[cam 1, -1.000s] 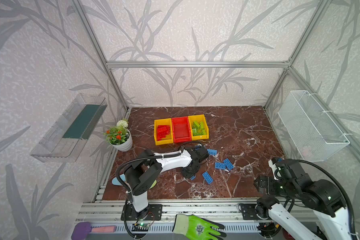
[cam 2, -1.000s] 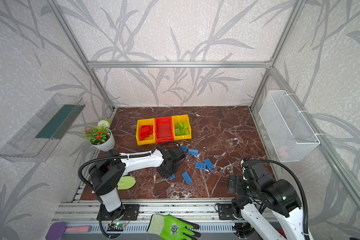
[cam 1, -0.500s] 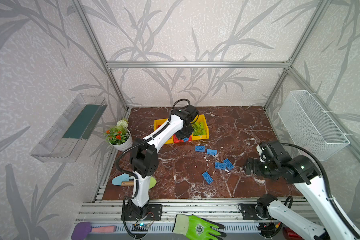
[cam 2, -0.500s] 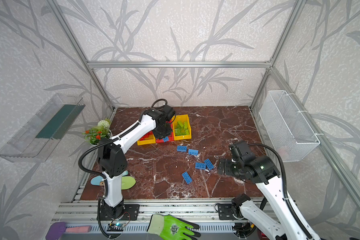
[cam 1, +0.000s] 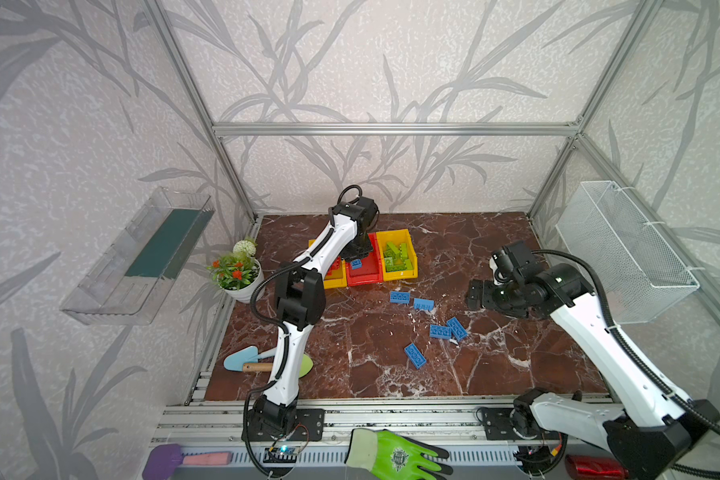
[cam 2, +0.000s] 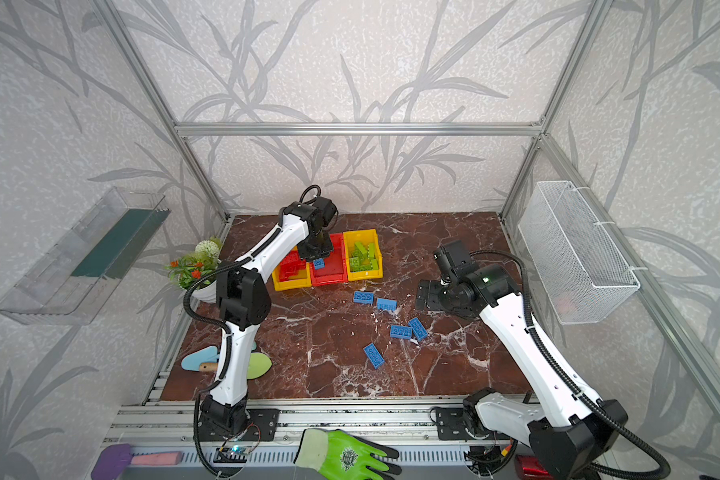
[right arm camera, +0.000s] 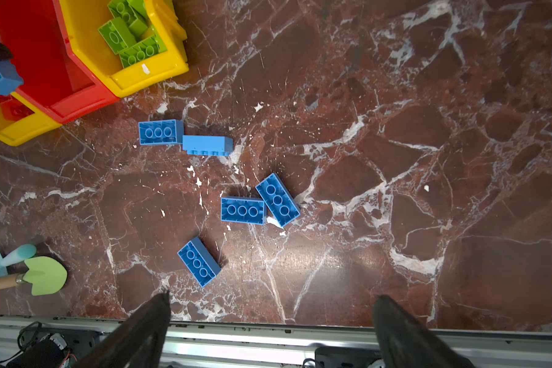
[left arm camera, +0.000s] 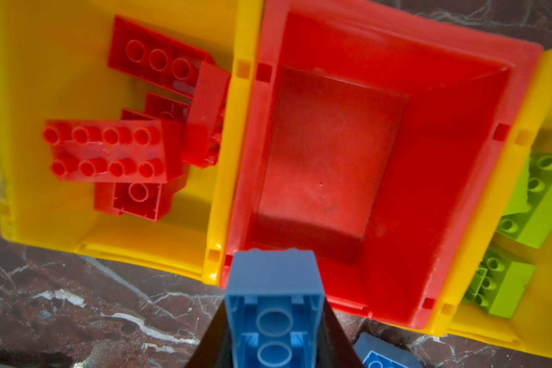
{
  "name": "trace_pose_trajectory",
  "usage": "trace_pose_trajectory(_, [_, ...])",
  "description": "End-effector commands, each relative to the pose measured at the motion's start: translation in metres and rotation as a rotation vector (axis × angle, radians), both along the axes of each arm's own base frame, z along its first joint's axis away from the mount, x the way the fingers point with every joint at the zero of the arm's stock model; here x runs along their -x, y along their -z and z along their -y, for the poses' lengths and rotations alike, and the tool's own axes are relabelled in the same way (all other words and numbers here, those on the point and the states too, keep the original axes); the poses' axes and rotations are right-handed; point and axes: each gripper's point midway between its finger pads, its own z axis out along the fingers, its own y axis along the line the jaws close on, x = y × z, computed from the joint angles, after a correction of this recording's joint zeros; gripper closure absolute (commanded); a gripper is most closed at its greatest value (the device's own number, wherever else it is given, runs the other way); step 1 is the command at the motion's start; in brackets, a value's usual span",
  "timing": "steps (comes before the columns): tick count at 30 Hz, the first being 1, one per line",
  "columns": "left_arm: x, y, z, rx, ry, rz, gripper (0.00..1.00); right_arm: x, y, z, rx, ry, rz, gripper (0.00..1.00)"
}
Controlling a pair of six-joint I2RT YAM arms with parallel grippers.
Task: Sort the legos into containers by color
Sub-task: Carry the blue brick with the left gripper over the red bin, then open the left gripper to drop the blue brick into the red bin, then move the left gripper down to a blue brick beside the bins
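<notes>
My left gripper (left arm camera: 273, 318) is shut on a blue lego (left arm camera: 273, 306), holding it above the front rim of the empty red container (left arm camera: 395, 197). In both top views that lego (cam 1: 355, 263) (cam 2: 318, 263) hangs under the left gripper (cam 1: 356, 254) over the middle bin. Beside the red container, one yellow container (left arm camera: 61, 223) holds red legos (left arm camera: 109, 149) and the other (cam 1: 400, 275) holds lime green legos (cam 1: 395, 255). Several blue legos (cam 1: 440, 331) (right arm camera: 243, 210) lie loose on the floor. My right gripper (right arm camera: 272, 299) (cam 1: 481, 293) hovers open and empty, right of them.
A potted plant (cam 1: 238, 270) stands left of the bins. Toy shovels (cam 1: 242, 360) lie by the left arm's base. A white wire basket (cam 1: 624, 249) hangs on the right wall and a clear tray (cam 1: 142, 253) on the left. A green glove (cam 1: 391, 455) lies on the front rail.
The left arm rose from the floor by the loose blue legos and swung back to the bins with a blue lego. The right arm lifted from the front edge and reached inward.
</notes>
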Motion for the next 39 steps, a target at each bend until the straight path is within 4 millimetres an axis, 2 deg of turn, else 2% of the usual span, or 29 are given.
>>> trace_pose_trajectory(1, [-0.004, 0.002, 0.0, 0.002, 0.048, -0.024, 0.89, -0.011, -0.008, -0.001, 0.008, 0.01, 0.034, 0.01])
trace_pose_trajectory(5, [-0.012, 0.008, -0.001, 0.026, 0.053, -0.031, 0.84, -0.014, -0.006, 0.0, 0.012, 0.03, 0.029, 0.01])
trace_pose_trajectory(6, [-0.013, 0.011, 0.001, 0.036, 0.054, -0.037, 0.78, -0.014, -0.006, 0.0, 0.012, 0.034, 0.029, 0.01])
trace_pose_trajectory(9, [-0.016, 0.013, 0.005, 0.063, 0.064, -0.043, 0.47, -0.013, -0.006, 0.002, 0.014, 0.045, 0.028, 0.01])
trace_pose_trajectory(11, [-0.017, 0.011, 0.008, 0.078, 0.063, -0.036, 0.35, -0.012, -0.007, 0.003, 0.017, 0.046, 0.024, 0.01])
trace_pose_trajectory(18, [-0.011, -0.017, 0.011, 0.106, 0.052, 0.015, 0.31, 0.0, -0.007, 0.008, 0.03, 0.039, 0.009, 0.01])
trace_pose_trajectory(23, [0.013, -0.037, 0.019, 0.114, 0.073, 0.048, 0.31, 0.014, -0.007, 0.012, 0.026, 0.02, 0.004, 0.01])
trace_pose_trajectory(24, [0.02, -0.04, 0.023, 0.114, 0.085, 0.054, 0.28, 0.017, -0.007, 0.013, 0.026, 0.014, 0.004, 0.01])
trace_pose_trajectory(26, [0.036, -0.042, 0.033, 0.107, 0.118, 0.065, 0.16, 0.026, -0.007, 0.016, 0.026, 0.005, 0.004, 0.01])
trace_pose_trajectory(28, [0.053, -0.043, 0.045, 0.11, 0.155, 0.079, 0.13, 0.036, -0.007, 0.019, 0.025, -0.006, 0.003, 0.01])
trace_pose_trajectory(29, [0.063, -0.042, 0.051, 0.112, 0.17, 0.085, 0.04, 0.041, -0.005, 0.021, 0.024, -0.01, 0.001, 0.01])
trace_pose_trajectory(34, [0.108, -0.028, 0.079, 0.125, 0.222, 0.061, 0.03, 0.07, -0.002, 0.03, 0.0, -0.016, 0.003, 0.01])
trace_pose_trajectory(39, [0.136, -0.017, 0.103, 0.094, 0.31, 0.065, 0.03, 0.101, 0.002, 0.041, -0.024, -0.011, 0.007, 0.01])
